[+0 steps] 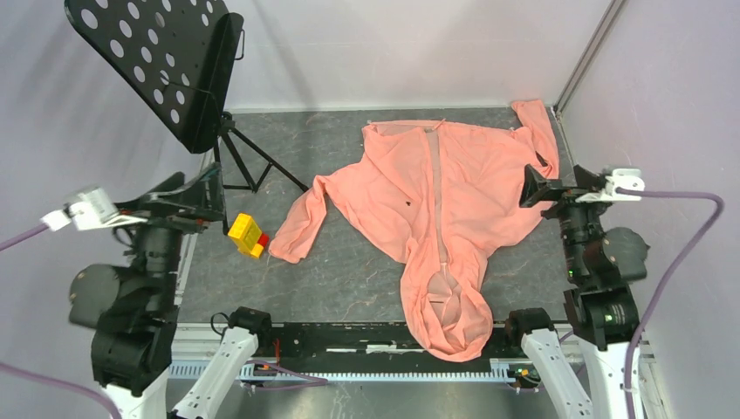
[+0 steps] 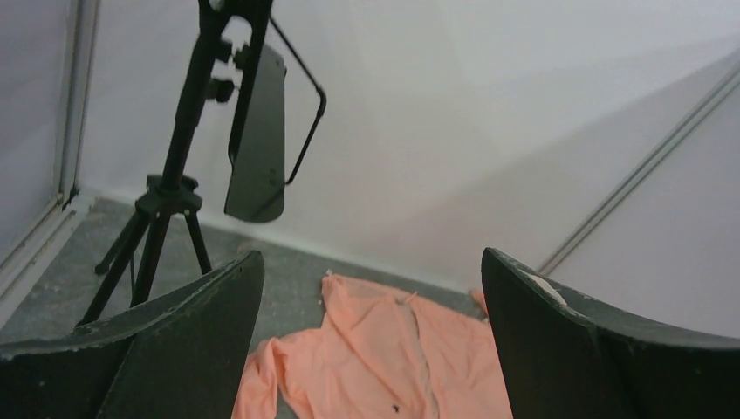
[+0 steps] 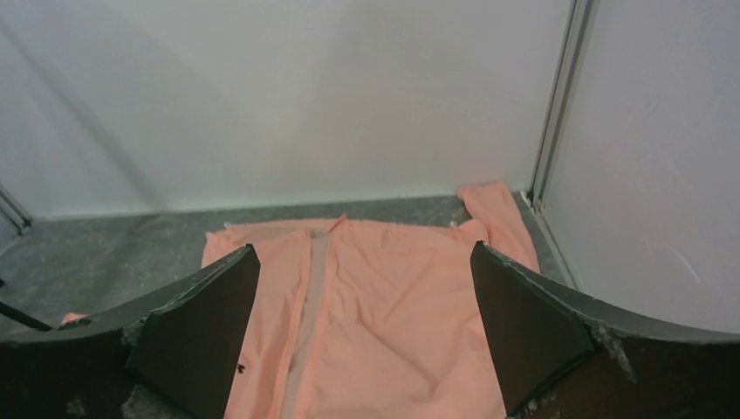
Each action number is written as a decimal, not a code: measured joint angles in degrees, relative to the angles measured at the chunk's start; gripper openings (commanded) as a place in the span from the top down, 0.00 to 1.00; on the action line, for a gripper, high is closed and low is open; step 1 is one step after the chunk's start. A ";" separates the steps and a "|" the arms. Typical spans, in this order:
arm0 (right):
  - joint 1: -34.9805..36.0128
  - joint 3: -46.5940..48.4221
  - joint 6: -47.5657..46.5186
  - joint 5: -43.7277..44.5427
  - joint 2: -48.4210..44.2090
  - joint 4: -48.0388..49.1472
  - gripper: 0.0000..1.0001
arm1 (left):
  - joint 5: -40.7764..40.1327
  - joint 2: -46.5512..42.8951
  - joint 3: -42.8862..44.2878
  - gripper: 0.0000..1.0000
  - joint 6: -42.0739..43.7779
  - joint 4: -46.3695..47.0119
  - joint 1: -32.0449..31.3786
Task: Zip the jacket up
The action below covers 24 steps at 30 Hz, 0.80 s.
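While the left gripper (image 1: 205, 196) and right gripper (image 1: 537, 188) hang wide open and empty, the jacket (image 1: 471, 183) lies spread on the table (image 1: 349, 271).
The jacket sits right of centre, with its hood (image 1: 449, 319) draped over the near edge and its hem toward the far wall. A pale zip strip (image 1: 434, 192) runs down the middle, with a small dark mark (image 1: 408, 202) just left of it. One sleeve (image 1: 301, 227) trails left toward a yellow-and-red block (image 1: 248, 236). The other sleeve (image 1: 541, 131) reaches into the far right corner. The left gripper is at the left edge, well apart from the fabric, near the foot of a black stand (image 1: 157, 61). The right gripper hovers by the jacket's right edge.
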 measured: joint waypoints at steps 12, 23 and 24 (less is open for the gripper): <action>0.00 -9.14 2.89 -0.72 10.93 -0.22 0.02 | 11.61 0.02 -14.10 0.00 -0.02 -6.19 0.00; 0.00 -20.76 10.43 -8.33 22.36 14.49 0.02 | 30.51 -0.07 -33.97 0.00 -6.12 3.15 -0.02; 0.00 -21.29 11.56 -8.90 23.93 16.52 0.02 | 31.28 -0.07 -35.43 0.00 -6.84 4.15 -0.04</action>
